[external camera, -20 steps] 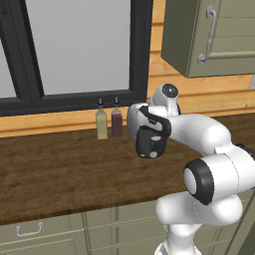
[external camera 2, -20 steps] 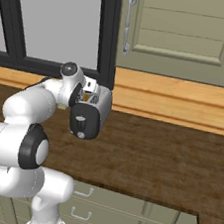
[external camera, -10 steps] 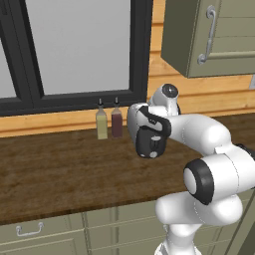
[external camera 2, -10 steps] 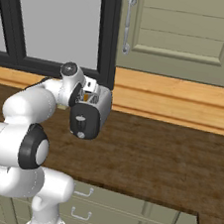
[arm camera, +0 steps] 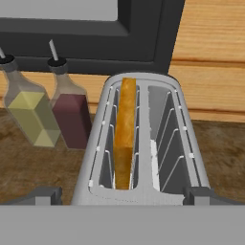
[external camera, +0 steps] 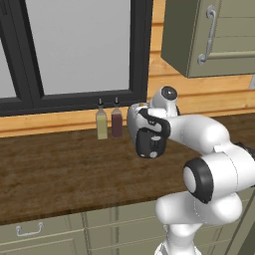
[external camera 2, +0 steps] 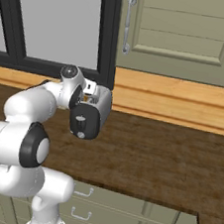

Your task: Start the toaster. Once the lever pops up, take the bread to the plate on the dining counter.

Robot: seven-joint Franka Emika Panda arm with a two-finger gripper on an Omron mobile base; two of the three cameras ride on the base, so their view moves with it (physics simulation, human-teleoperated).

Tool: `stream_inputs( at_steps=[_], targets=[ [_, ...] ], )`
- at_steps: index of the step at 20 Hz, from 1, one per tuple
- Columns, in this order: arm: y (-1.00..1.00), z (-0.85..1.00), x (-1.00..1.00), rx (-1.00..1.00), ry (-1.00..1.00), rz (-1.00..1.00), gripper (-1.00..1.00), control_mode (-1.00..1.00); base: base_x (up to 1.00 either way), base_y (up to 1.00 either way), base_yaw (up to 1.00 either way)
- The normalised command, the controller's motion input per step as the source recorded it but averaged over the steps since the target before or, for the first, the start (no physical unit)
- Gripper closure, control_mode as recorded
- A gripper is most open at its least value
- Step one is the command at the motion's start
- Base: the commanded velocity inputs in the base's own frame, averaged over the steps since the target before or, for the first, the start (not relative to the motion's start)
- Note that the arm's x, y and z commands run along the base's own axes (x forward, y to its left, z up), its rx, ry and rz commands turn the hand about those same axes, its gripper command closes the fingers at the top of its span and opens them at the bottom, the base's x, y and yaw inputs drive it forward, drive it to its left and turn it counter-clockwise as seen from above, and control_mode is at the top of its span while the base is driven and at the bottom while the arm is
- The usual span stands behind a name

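Observation:
The silver-grey toaster (arm camera: 143, 158) stands on the dark wood worktop (external camera: 60, 169) below the window, its black end panel (external camera 2: 84, 121) facing the robot. On that panel I make out a small pale lever (external camera 2: 81, 121) above a white knob (external camera 2: 82, 135). The bread (arm camera: 125, 136) stands on edge in the left slot; the right slot is empty. My gripper (arm camera: 122, 195) hovers open just above the toaster's near end, one fingertip on each side, holding nothing. In the base views the hand sits over the toaster (external camera: 149, 135). The plate and the dining counter are out of view.
Two small bottles, one yellowish (arm camera: 29, 117) and one dark red (arm camera: 71, 117), stand just left of the toaster against the window sill (external camera: 60, 122). A wall cabinet (external camera: 209, 35) hangs at upper right. Drawers (external camera 2: 85, 200) run below the worktop.

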Motion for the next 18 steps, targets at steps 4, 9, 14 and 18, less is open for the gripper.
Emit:
stream_inputs(
  at_steps=[4, 9, 14, 18],
  targets=[
    [0.0, -0.31, 0.0, 0.0, 0.0, 0.0, -1.0, -1.0, 0.0, 0.0, 0.0],
    [0.0, -0.06, 0.04, 0.0, 0.0, 0.0, -1.0, -1.0, 0.0, 0.0, 0.0],
    [0.0, 0.0, 0.07, 0.0, 0.0, 0.0, -1.0, -1.0, 0.0, 0.0, 0.0],
    [0.0, 0.0, 0.13, 0.0, 0.0, 0.0, -1.0, -1.0, 0.0, 0.0, 0.0]
  ],
)
